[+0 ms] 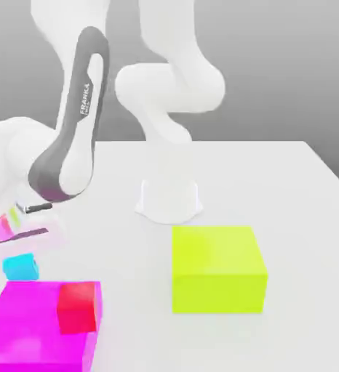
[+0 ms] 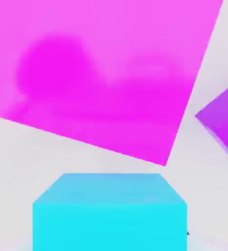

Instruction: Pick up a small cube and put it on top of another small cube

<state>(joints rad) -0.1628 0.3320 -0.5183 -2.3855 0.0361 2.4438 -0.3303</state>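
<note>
Cyan cube (image 1: 20, 267) on white table (image 1: 289, 196), at exterior view's left, just behind magenta block (image 1: 27, 327). Red cube (image 1: 78, 307) rests on magenta block's top, near its right edge. Yellow-green block (image 1: 217, 269) well apart, toward the right. Arm (image 1: 74, 123) bends down over left side. Hand view: cyan cube (image 2: 109, 212) close, magenta block (image 2: 101, 68) beyond it, purple block (image 2: 222, 117) beside. Finger state: cannot tell.

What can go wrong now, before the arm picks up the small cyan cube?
The small cyan cube sits very near the big magenta block, so a finger may bump that block. The small red cube rests on the magenta block near its edge; a knock might shift it.
</note>
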